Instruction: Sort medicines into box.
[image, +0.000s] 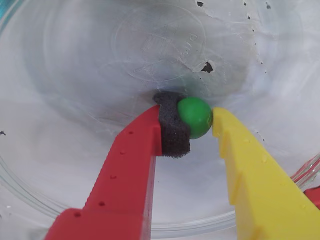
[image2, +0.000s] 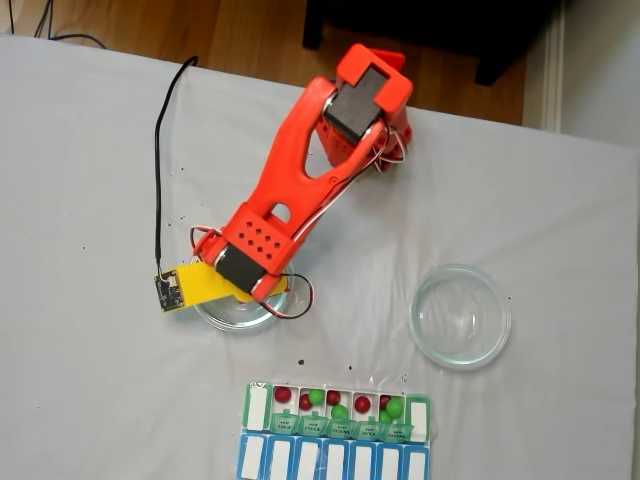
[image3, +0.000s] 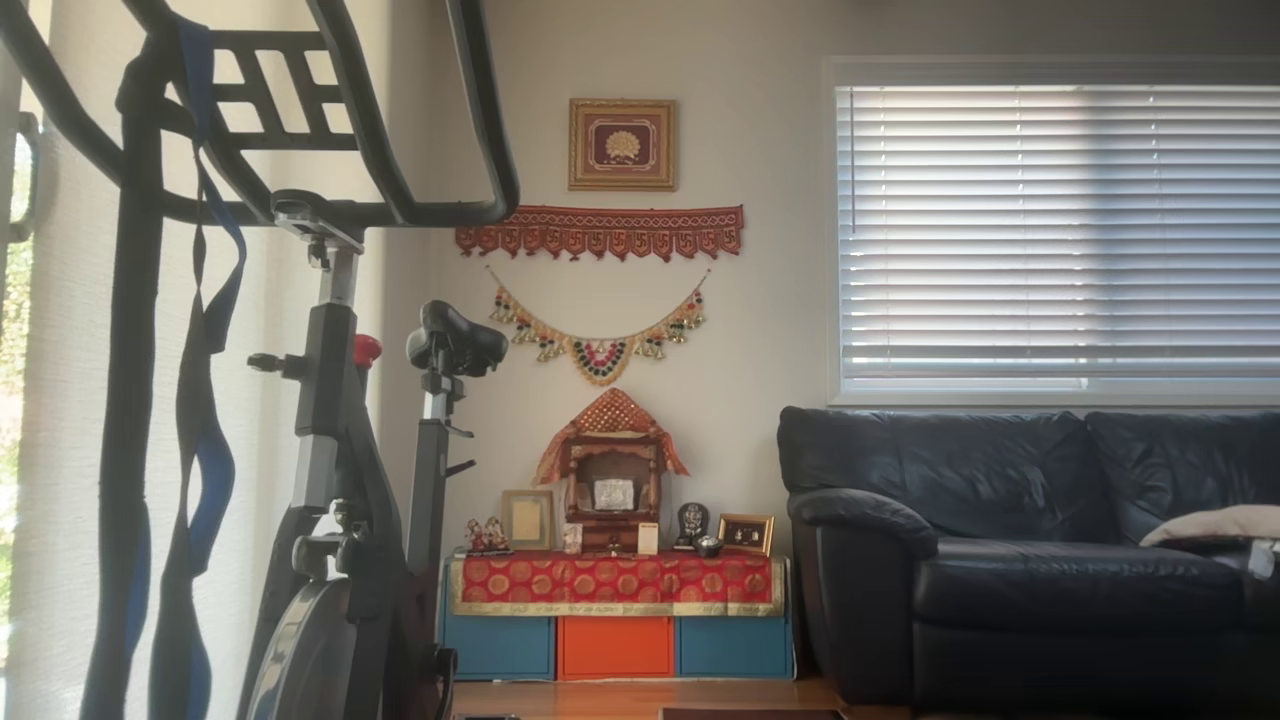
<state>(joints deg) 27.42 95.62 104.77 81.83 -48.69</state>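
Note:
In the wrist view a glossy green medicine ball (image: 195, 117) sits on the floor of a clear glass dish (image: 75, 100). My gripper (image: 192, 120) is shut on it, with the red finger's black foam pad (image: 172, 132) on its left and the yellow fingertip (image: 220, 120) on its right. In the fixed view my orange arm (image2: 300, 170) reaches down into the left dish (image2: 225, 315), with the yellow finger (image2: 205, 283) showing at its rim. The green-lidded box (image2: 255, 408) lies near the front edge, lids open, holding several red and green medicines (image2: 333, 397).
A second clear glass dish (image2: 460, 315) stands to the right with nothing in it. A blue-lidded organizer row (image2: 335, 460) lies just in front of the box. A black cable (image2: 160, 150) runs along the white cloth at the left. The other view shows a living room.

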